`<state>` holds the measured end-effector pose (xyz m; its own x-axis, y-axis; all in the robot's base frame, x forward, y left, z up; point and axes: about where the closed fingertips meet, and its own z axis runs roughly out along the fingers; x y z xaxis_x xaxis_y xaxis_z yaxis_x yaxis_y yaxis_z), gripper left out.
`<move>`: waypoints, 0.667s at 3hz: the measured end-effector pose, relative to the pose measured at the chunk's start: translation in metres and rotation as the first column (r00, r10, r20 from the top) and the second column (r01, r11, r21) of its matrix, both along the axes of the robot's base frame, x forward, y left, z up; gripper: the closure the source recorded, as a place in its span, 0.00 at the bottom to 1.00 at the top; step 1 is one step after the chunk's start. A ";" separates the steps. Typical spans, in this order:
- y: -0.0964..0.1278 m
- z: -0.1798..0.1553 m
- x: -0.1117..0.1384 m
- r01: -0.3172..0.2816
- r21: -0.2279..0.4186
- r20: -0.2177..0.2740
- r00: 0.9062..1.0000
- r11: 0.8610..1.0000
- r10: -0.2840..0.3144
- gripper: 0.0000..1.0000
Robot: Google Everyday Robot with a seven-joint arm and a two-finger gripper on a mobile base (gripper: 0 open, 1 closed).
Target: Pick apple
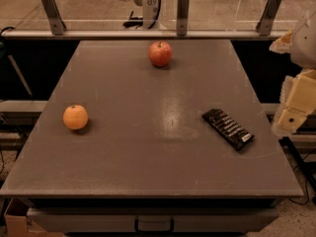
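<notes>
Cream-coloured gripper (pixel 295 107) sits at the right edge of the view, off the table's right side and raised above the tabletop level. Whether the claw is apart or together: apart.

Nearest the camera, well nearer than the gripper and down to its left: a drawer front under the table's near edge, with a dark handle (pixel 154 225). A cardboard box (pixel 12 220) corner shows far down-left of the gripper.

The grey table (pixel 148 172) fills most of the view, all of it to the gripper's left.

Black packet (pixel 228 128): flat, pale stripes on the wrapper, lying diagonally on the table. It is the closest item to the gripper, near on its left and a bit nearer the camera, not touching it.

Orange (pixel 75 117): plain round fruit, well apart to the gripper's left, by the table's left edge, at about the gripper's depth.

Apple (pixel 160 53): red with a yellowish blush, stem up, resting on the table close to its far edge. It is farther back than the gripper and to its left, well apart from it and from the packet and orange.

Behind the apple, a metal rail (pixel 98 33) runs along the far edge, with upright posts (pixel 182 11).
</notes>
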<state>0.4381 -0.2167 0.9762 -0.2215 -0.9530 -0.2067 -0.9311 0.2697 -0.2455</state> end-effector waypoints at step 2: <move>0.004 -0.007 0.031 -0.035 0.061 0.030 0.999 0.998 0.033 0.00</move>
<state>0.4688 -0.2122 0.9697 -0.1822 -0.9452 -0.2708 -0.9328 0.2533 -0.2564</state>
